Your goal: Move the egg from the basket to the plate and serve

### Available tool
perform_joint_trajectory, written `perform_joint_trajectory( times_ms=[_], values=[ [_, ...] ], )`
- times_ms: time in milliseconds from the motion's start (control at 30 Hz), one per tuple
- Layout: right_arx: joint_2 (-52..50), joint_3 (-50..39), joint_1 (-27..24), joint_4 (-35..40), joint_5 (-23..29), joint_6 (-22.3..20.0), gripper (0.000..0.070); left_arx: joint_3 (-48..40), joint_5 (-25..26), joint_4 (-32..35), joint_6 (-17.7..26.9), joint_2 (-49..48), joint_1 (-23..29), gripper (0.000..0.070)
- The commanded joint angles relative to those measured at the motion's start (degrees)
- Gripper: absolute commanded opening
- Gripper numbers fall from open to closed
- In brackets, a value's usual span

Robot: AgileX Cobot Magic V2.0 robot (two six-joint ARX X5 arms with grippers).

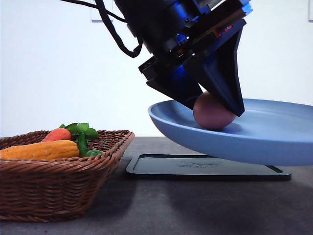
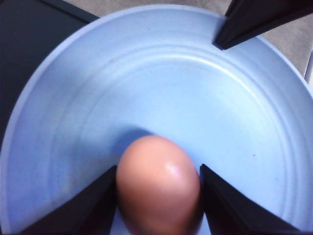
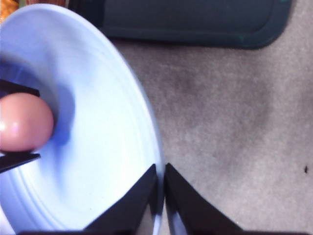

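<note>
The pinkish-brown egg (image 1: pixel 211 112) rests low inside the light-blue plate (image 1: pixel 274 142), with my left gripper (image 1: pixel 217 108) shut on it, a dark finger on each side. In the left wrist view the egg (image 2: pixel 159 183) sits between the fingers over the plate's floor (image 2: pixel 146 78). The plate hangs tilted above the table. My right gripper (image 3: pixel 160 169) is shut on its rim (image 3: pixel 146 122), one finger inside and one outside. From there the egg (image 3: pixel 24 122) shows across the plate. The wicker basket (image 1: pixel 58 181) stands at the front left.
The basket holds a red-orange carrot with green leaves (image 1: pixel 56 134) and a long yellow-orange vegetable (image 1: pixel 39 149). A flat black tray (image 1: pixel 205 166) lies on the grey table under the raised plate. The tray's edge (image 3: pixel 195 19) shows beyond the plate.
</note>
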Motion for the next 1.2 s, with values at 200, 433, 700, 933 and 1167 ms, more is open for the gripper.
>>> perform_joint_trajectory(
  times_ms=[200, 433, 700, 933, 1167],
  values=[
    [0.52, 0.85, 0.28, 0.28, -0.63, -0.21, 0.0, 0.85, -0.22, 0.29, -1.47, 0.92, -0.63, 0.0375],
    [3.14, 0.85, 0.28, -0.8, -0.65, -0.24, 0.0, 0.87, -0.23, 0.2, -3.0, 0.89, -0.63, 0.0417],
    [12.43, 0.93, 0.08, 0.96, -0.77, -0.7, 0.0, 0.9, -0.24, -1.44, -4.41, -3.74, 0.02, 0.0429],
    [21.89, 3.0, -0.74, 7.08, -3.62, -0.46, 0.0, 0.9, -0.27, -6.59, -4.42, -14.25, 1.67, 0.0426],
    [31.5, 10.84, -0.81, 10.45, -3.6, -0.44, 0.0, 0.9, -2.98, -13.25, -4.4, -25.8, 3.82, 0.0426]
  ],
)
